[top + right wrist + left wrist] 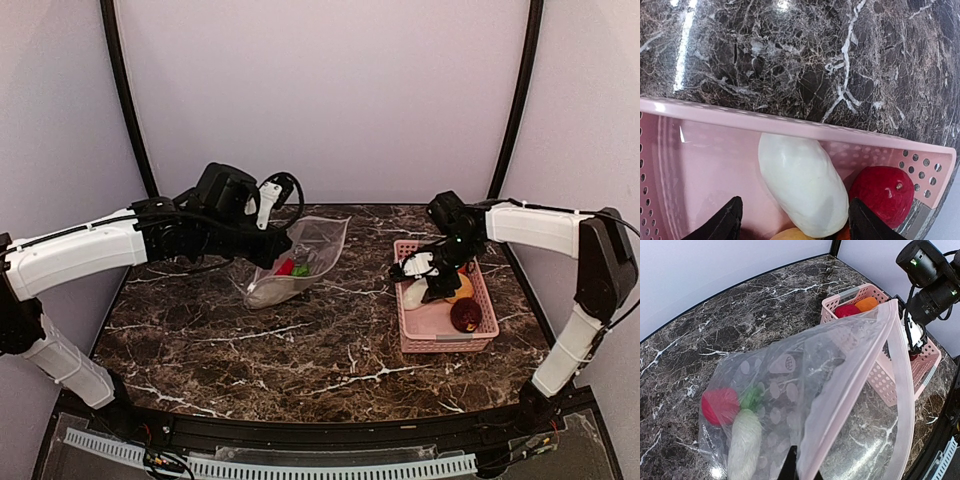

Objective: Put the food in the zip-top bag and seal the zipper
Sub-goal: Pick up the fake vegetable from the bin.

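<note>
The clear zip-top bag [305, 255] hangs tilted over the table with its mouth open toward the right. My left gripper [272, 243] is shut on the bag's mouth edge, and in the left wrist view [801, 470] it pinches the pink zipper strip [860, 385]. Inside the bag [805, 370] lie a red ball [719, 406] and a white piece with green leaves [744, 445]. My right gripper [437, 278] is open, low in the pink basket [440, 325]. Its fingers [722, 225] straddle a white elongated piece [802, 182]. A red ball [882, 192] and a yellow piece [792, 234] lie beside it. A dark maroon piece [465, 315] sits at the basket's near end.
The pink basket's rim [790, 122] runs just beyond my right gripper. An orange piece [867, 303] and a red ball [846, 310] show in the basket behind the bag. Dark marble table [300, 360] lies between bag and basket, with walls at the back and sides.
</note>
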Action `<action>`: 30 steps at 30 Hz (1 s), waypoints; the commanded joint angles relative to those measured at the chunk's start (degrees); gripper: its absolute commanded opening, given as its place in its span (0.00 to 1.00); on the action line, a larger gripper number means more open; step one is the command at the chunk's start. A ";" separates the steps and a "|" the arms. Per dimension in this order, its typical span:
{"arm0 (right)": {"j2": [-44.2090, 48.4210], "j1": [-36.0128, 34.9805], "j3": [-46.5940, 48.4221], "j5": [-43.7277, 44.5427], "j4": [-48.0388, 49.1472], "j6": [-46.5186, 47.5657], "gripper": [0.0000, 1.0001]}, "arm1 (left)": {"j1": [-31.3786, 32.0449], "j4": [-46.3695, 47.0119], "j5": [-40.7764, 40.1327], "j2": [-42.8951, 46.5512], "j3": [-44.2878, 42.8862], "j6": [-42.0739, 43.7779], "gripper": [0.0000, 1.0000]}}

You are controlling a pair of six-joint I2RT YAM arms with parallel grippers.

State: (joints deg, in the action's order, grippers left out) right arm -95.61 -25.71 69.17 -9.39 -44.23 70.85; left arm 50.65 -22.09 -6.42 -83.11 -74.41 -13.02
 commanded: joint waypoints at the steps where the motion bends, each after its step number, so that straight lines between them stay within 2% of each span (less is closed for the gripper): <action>1: -2.13 -1.39 0.02 2.38 2.16 3.75 0.69 | -0.38 -1.49 0.25 1.03 -0.64 -0.32 0.01; 11: -5.24 -2.73 -1.65 5.94 6.83 8.29 0.65 | -0.59 -0.47 0.26 2.45 0.18 -1.82 0.02; 24: -7.48 -3.64 -2.91 7.45 5.99 8.69 0.64 | -0.96 0.17 0.98 4.02 2.32 -3.76 0.02; 30: -5.33 -3.71 -3.14 7.62 5.13 9.03 0.49 | -1.05 0.71 0.79 4.58 3.45 -4.17 0.02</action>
State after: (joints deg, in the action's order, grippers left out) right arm -102.15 -29.02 67.05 -2.44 -37.95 79.59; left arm 49.98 -22.26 -5.98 -80.79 -72.12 -16.36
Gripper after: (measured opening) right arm 0.535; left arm 0.022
